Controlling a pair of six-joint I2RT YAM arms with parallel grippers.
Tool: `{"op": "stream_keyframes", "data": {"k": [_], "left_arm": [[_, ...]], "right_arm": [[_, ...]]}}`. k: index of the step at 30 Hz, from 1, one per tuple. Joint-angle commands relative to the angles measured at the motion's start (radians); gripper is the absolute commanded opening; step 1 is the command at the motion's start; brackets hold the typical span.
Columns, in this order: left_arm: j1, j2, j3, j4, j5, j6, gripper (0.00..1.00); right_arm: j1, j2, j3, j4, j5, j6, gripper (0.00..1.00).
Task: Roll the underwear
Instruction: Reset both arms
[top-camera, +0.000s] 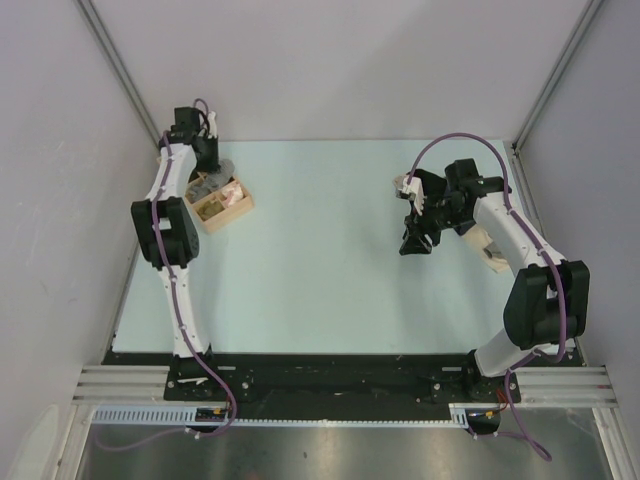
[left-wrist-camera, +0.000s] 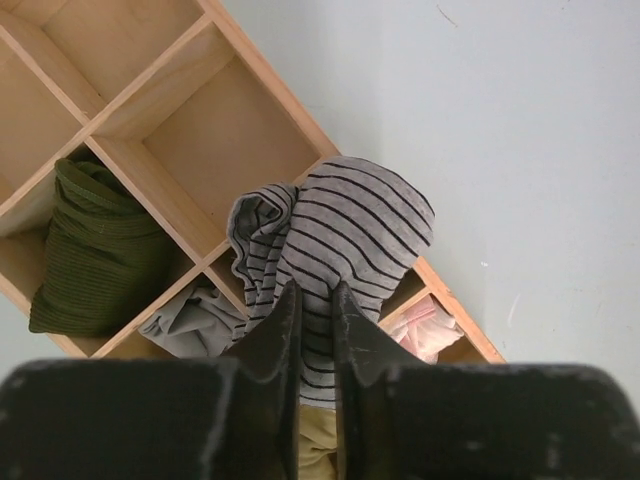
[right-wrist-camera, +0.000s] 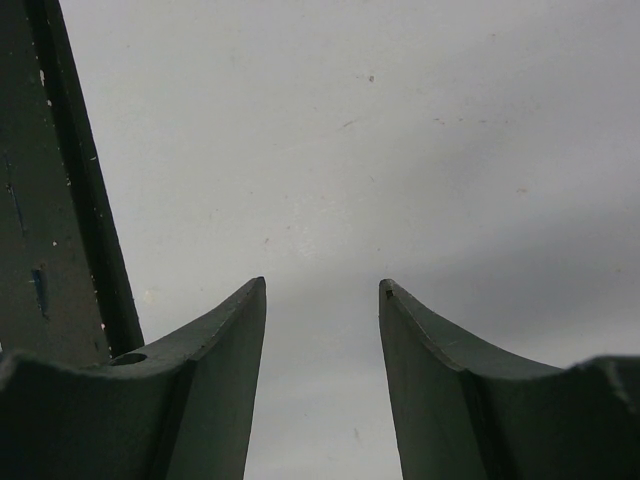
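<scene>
The underwear (left-wrist-camera: 340, 225) is a grey cloth with fine dark stripes. It hangs bunched from my left gripper (left-wrist-camera: 316, 295), whose jaws are shut on its fabric, just above a wooden divider box (left-wrist-camera: 250, 80). In the top view the left gripper (top-camera: 207, 172) is over that box (top-camera: 240, 207) at the table's far left, and the cloth (top-camera: 203, 183) shows as a small grey lump. My right gripper (right-wrist-camera: 322, 288) is open and empty over bare table; in the top view it (top-camera: 413, 243) hovers at the right.
The box compartments hold a dark green garment (left-wrist-camera: 95, 250), a plain grey garment (left-wrist-camera: 195, 320), a pink item (left-wrist-camera: 430, 330) and a yellowish cloth (left-wrist-camera: 318, 440). Three compartments are bare wood. A tan object (top-camera: 492, 252) lies by the right arm. Walls enclose the pale table (top-camera: 320, 280).
</scene>
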Motion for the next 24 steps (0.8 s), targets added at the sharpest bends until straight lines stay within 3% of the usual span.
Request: {"op": "stream_keyframes", "data": {"k": [1,3,24], "left_arm": [[-0.002,0.021,0.045,-0.079,-0.005,0.039,0.08],[-0.003,0.027,0.045,-0.096,-0.021,0.036,0.0],[0.006,0.154,0.023,-0.232,-0.12,-0.139,0.0]], "right_arm": [[0.005,0.006,0.001,-0.001,-0.004,-0.001,0.53],[0.005,0.003,0.001,0.0,-0.004,0.0,0.53],[-0.004,-0.011,0.001,-0.006,-0.006,-0.011,0.53]]}}
